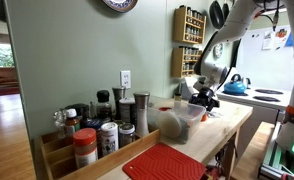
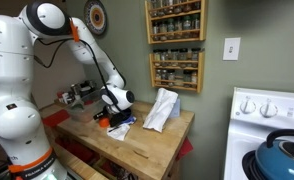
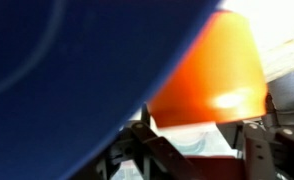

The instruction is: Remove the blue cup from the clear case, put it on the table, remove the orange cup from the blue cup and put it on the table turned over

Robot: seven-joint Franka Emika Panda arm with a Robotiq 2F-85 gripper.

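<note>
Item 1. Blue cup (image 3: pixel 67 70): pressed close to the wrist camera, it filled the upper left of that view as a blurred dark-blue curve.

Item 2. Orange cup (image 3: pixel 212 70): just beside the blue cup. Its left side was hidden behind the blue edge and its wall was brightly lit. Whether it sat inside the blue cup could not be told.

Item 3. Jaws: dark metal parts showed along the bottom of the wrist view, below both cups. They were mostly open; whether they were clenched on either cup could not be told. In an exterior view a blue shape (image 2: pixel 122 124) lay to the right of them, low over the worktop (image 2: pixel 147 145).

Item 4. Clear case (image 1: pixel 172 120): stood on the worktop just beside the jaws, on the camera's side of them.

Item 5. Red ribbed mat (image 1: pixel 165 162) and a cluster of spice jars (image 1: pixel 102 125): at the near end of the worktop, well apart from the jaws.

Item 6. Robot arm (image 2: pixel 87 50): white, bent down over the worktop.

Item 7. Blue kettle (image 1: pixel 235 86): on the stove (image 2: pixel 267 110), beyond the worktop's far end.

Item 8. Wall spice rack (image 2: pixel 175 45): mounted on the wall above the worktop.
</note>
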